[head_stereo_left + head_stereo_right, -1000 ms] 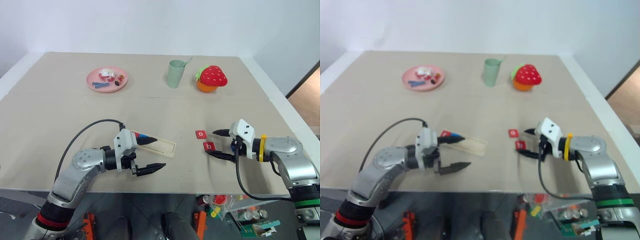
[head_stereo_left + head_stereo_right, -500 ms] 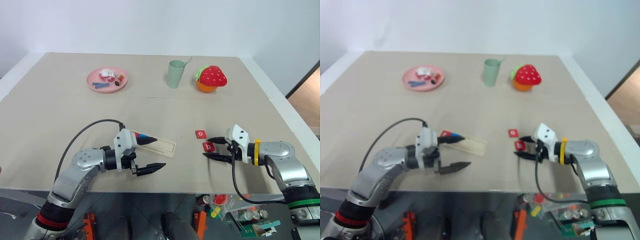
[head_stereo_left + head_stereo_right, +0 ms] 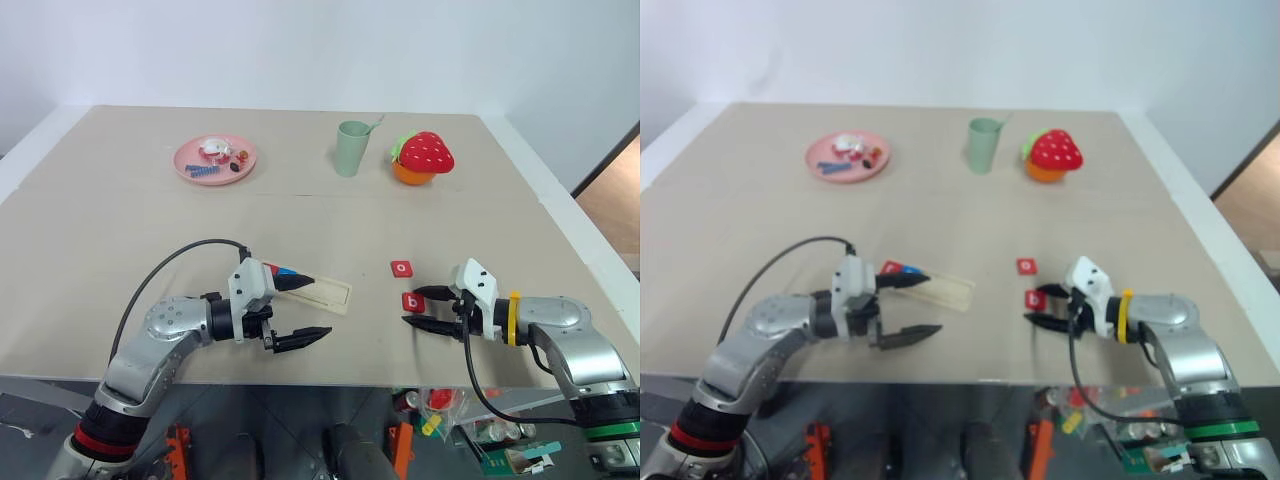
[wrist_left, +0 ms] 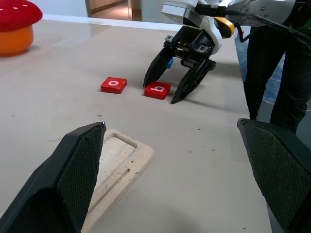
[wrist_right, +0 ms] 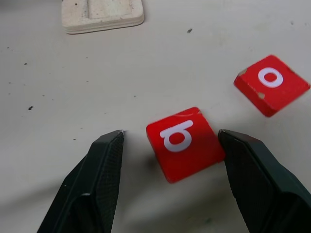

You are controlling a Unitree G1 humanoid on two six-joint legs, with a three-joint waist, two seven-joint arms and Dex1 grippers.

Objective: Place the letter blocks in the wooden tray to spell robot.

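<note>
Two red letter blocks lie on the worktop (image 3: 480,190): the b block (image 5: 185,142) sits between the right end effector's (image 3: 417,306) parted fingers (one seems to touch it), the o block (image 3: 401,268) just beyond. Left end effector (image 3: 308,307) hovers wide open, empty, over the wooden tray (image 3: 322,294).

bare table (image 3: 340,225) between wooden tray (image 3: 325,295) and b block (image 3: 413,301), unobstructed

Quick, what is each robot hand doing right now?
Left hand: open, holding nothing.
Right hand: open, fingers either side of the red square "b" block.
</note>
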